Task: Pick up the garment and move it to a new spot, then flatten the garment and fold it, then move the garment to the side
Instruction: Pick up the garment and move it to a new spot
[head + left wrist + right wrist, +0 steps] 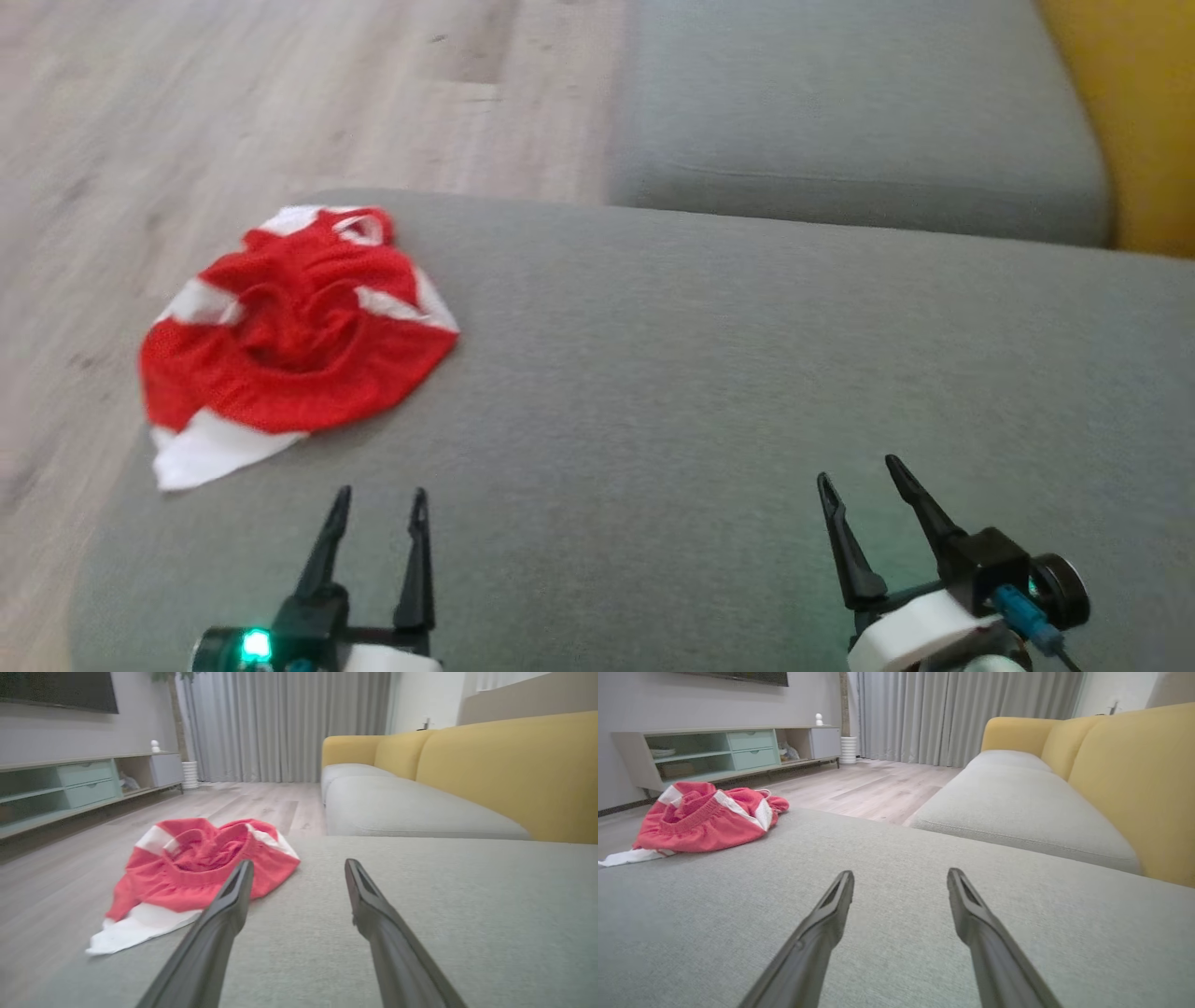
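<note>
**Item:** red-and-white mesh garment (297, 336), crumpled in a loose heap.

**Location:** far left edge of the grey fabric sofa cushion (709, 392), with its white hem reaching the rim above the pale wood floor (280, 93). It is not yet lifted.

**Left pincer** (381, 492): fingers spread wide and empty, low over the cushion. It is near the garment and aimed just right of it, so it is likely the one placed to take it.

**Right pincer** (857, 469): likewise wide and empty, well apart from the garment. It is probably held over the bare middle, where flattening could follow.
</note>
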### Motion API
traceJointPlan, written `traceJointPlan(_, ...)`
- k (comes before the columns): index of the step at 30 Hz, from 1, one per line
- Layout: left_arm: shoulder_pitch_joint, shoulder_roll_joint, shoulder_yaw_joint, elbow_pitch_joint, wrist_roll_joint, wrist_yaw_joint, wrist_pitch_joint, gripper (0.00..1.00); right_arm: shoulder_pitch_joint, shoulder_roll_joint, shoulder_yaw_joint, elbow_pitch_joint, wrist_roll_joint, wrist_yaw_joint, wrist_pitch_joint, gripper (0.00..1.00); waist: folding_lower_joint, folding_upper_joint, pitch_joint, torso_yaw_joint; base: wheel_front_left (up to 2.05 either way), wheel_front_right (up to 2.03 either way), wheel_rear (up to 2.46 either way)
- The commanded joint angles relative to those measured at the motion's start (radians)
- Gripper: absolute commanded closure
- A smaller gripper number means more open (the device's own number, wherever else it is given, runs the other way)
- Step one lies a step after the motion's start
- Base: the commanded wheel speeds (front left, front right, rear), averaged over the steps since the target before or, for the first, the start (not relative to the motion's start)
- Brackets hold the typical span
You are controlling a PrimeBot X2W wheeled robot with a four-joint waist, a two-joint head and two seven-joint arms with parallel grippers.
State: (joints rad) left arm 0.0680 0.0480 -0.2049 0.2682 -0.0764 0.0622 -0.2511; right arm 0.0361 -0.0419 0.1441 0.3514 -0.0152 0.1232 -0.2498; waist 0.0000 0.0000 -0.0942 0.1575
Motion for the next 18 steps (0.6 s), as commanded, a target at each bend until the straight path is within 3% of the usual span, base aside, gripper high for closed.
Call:
traceJointPlan(1,-0.044,0.002,0.051,-0.031,0.007,0.008,-0.011,0.0,-0.026,-0.008,0.024,-0.037,0.01,0.008,-0.012,0.0,0.0,0.0,0.008,0.088,0.0,0.0,0.0)
traceJointPlan(12,-0.031,0.004,0.134,-0.047,0.018,0.012,-0.011,0.0,-0.033,-0.008,0.025,-0.042,0.014,0.008,-0.012,0.0,0.0,0.0,0.033,0.292,0.0,0.0,0.0)
traceJointPlan(18,-0.03,0.005,0.184,-0.078,0.029,0.018,-0.011,0.0,-0.055,-0.008,0.039,-0.035,-0.01,0.008,-0.012,0.0,0.0,0.0,0.067,0.33,0.0,0.0,0.0)
